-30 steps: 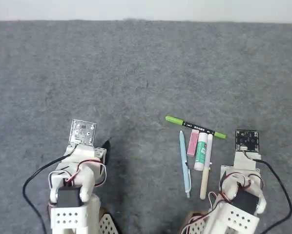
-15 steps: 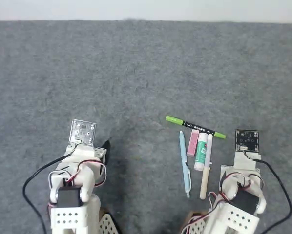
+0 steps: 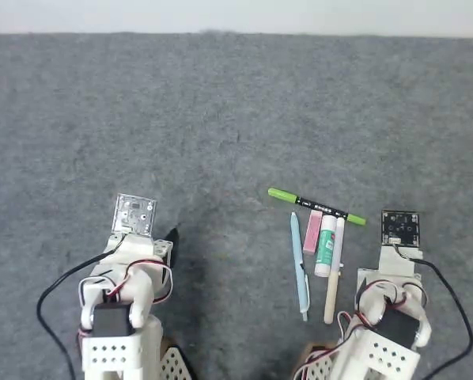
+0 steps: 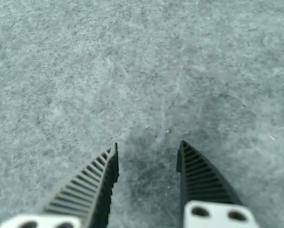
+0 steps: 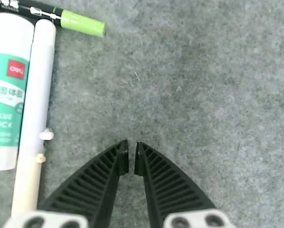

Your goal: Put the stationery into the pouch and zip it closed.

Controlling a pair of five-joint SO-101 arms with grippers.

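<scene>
Several stationery items lie together on the grey felt just left of my right arm [image 3: 395, 293]: a green highlighter [image 3: 315, 206] lying crosswise, a blue pen [image 3: 300, 265], a pink eraser [image 3: 312, 230], a glue stick [image 3: 326, 245] and a white-and-wood pen [image 3: 334, 269]. In the right wrist view the glue stick [image 5: 6, 90], the white pen [image 5: 35, 104] and the highlighter's green end [image 5: 71, 19] lie off to one side of my right gripper [image 5: 131, 145], which is shut on nothing. My left gripper [image 4: 148, 147] hangs open over bare felt, well left of the stationery.
Grey felt [image 3: 221, 119] covers the whole table up to a pale wall at the far edge. My left arm [image 3: 126, 277] stands at the near left. Open room lies ahead of both arms and between them.
</scene>
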